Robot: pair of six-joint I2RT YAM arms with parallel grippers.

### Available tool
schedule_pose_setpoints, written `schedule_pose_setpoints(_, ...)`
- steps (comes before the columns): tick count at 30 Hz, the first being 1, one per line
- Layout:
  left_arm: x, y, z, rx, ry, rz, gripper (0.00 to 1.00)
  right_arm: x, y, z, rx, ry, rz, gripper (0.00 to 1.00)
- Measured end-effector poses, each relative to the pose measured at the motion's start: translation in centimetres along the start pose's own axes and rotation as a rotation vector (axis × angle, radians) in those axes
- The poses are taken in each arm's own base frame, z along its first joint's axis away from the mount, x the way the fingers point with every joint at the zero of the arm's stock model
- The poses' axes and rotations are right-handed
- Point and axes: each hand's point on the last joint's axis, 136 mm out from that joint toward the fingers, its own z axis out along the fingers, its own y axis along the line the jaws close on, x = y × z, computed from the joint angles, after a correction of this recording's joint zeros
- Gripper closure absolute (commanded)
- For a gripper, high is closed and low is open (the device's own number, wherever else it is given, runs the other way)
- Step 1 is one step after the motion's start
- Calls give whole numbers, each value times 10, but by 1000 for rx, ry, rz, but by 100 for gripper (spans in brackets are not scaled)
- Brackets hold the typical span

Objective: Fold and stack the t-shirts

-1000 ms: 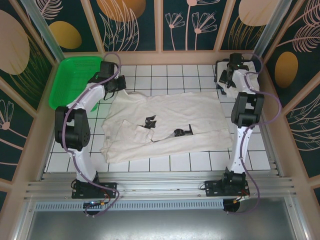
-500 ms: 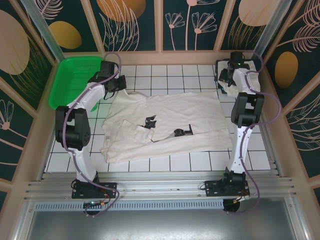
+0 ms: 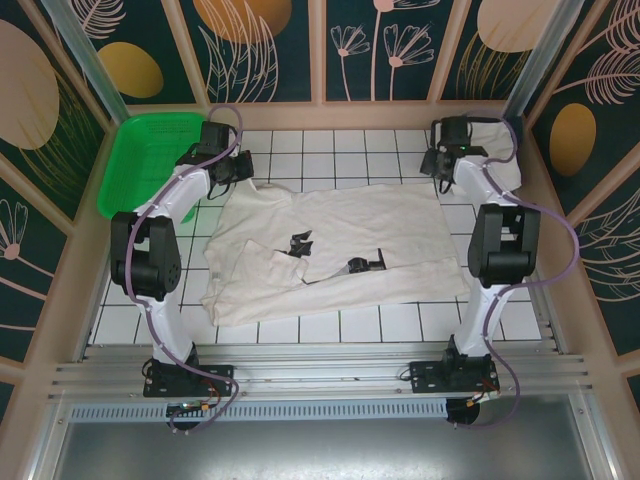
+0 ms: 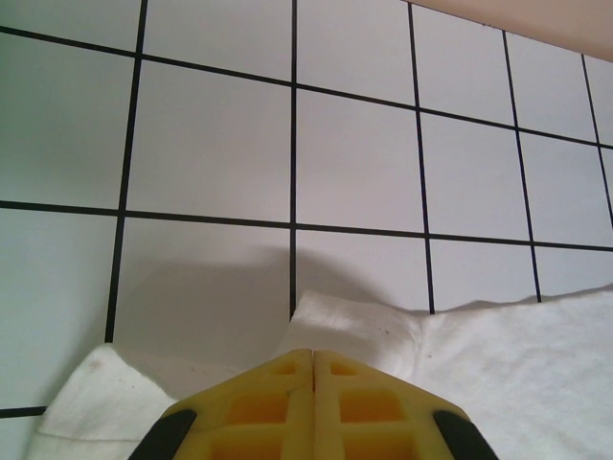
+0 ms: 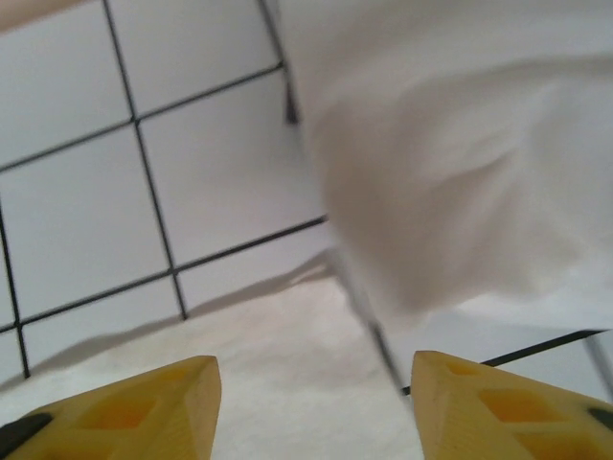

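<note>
The work surface is a table point(image 3: 320, 150) of white square tiles with dark grout lines. It is boxed in on three sides by a pale wooden frame holding dark wall panels point(image 3: 260, 50) printed with orange discs and line-drawn leaves and flowers. A metal rail point(image 3: 320, 376) runs along the near edge, where both arm bases are bolted. A green mesh basket point(image 3: 150, 160) sits tilted in the far left corner.

The spread t-shirt point(image 3: 380, 225) lies flat across the middle of the table between the two arms. Its long axis runs left to right, and its near edge slants slightly toward the near left. A flap of cloth is folded over its near left part, and small dark prints show near the centre. Which end is the collar cannot be told.

A second t-shirt point(image 3: 500, 160) lies bunched in the far right corner. It appears blurred in the right wrist view point(image 5: 460, 192).

The left gripper point(image 4: 313, 379) is at the spread t-shirt's far left corner. Its yellow fingers are pressed together on the cloth edge, which rises to meet them.

The right gripper point(image 5: 311, 402) hangs over the far right corner of the spread t-shirt. Its fingers are spread apart and grip nothing.
</note>
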Motion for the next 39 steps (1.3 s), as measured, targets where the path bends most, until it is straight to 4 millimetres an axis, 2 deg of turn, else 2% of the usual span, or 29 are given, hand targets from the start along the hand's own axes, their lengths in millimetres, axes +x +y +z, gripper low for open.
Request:
schedule_pose_setpoints(4,1,-1,0,8,3,0,100,21,7,29,-10,59,14,55)
schedule_pose_setpoints(8,1,-1,0,8,3,0,100,40,2,63,17,118,28,55)
schedule_pose_setpoints(12,1,-1,0,8,3,1,100,52,-5,85,57,150,39,55)
schedule_pose_setpoints(16,0,-1,0,7,3,0,100,41,-6,92,81,123,42,50)
schedule_pose_setpoints(22,-1,2,0,3,1,0,100,33,-11,103,121,101,40,51)
schedule_pose_setpoints(25,-1,3,-1,2,0,1,100,29,-10,105,121,92,37,58)
schedule_pose_setpoints(28,-1,3,0,2,0,1,100,28,-8,107,117,89,34,71)
schedule_pose_setpoints(33,0,4,1,0,4,0,100,27,-7,108,109,82,42,78)
schedule_pose_setpoints(39,1,5,3,-1,8,-1,100,30,-8,105,105,69,38,78)
